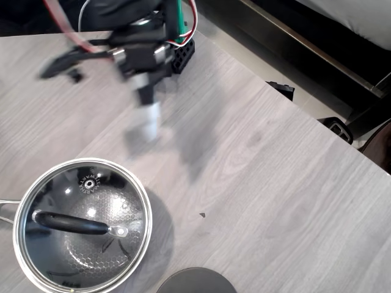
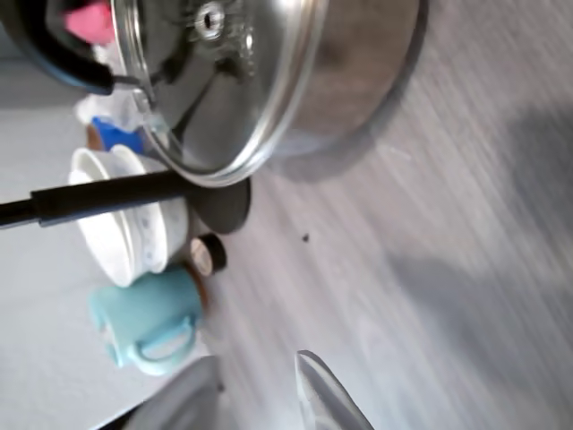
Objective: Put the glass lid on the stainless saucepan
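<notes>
The glass lid [image 1: 91, 207] lies flat on the stainless saucepan [image 1: 142, 250] at the bottom left of the overhead view, its black bar handle [image 1: 70, 223] across the middle and the steam vent [image 1: 89, 183] at the far side. The pan's thin metal handle [image 1: 6, 204] sticks out to the left. My gripper [image 1: 146, 122] hangs motion-blurred above the bare table, well clear of the pan. In the wrist view the lid [image 2: 233, 116] sits on the steel pan wall [image 2: 358, 72] at the top, and my gripper [image 2: 258, 367] is nearly shut with nothing between its fingers.
A dark grey round disc [image 1: 195, 282] lies by the pan at the bottom edge. The table edge [image 1: 305, 113] runs diagonally at the right with two black clamps. The wrist view shows white bowls [image 2: 116, 224], a teal mug [image 2: 148, 318] and a small jar [image 2: 208, 255] beyond the pan.
</notes>
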You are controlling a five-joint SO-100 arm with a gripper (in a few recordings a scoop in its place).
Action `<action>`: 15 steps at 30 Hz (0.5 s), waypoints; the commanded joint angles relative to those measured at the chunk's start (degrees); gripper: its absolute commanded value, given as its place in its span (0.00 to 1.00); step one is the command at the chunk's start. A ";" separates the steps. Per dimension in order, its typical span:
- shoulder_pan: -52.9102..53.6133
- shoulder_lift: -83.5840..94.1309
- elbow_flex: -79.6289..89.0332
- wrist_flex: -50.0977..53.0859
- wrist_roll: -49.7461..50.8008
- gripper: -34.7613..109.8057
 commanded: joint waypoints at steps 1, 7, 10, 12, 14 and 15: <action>0.70 10.99 11.95 -1.85 -1.58 0.24; 0.26 11.07 22.59 -3.08 -2.55 0.24; -0.44 11.07 26.46 -3.43 -2.37 0.24; 0.18 11.07 29.00 -4.13 -2.64 0.24; -0.09 11.07 33.84 -4.39 -2.29 0.25; -0.53 10.99 35.16 -4.75 -2.37 0.24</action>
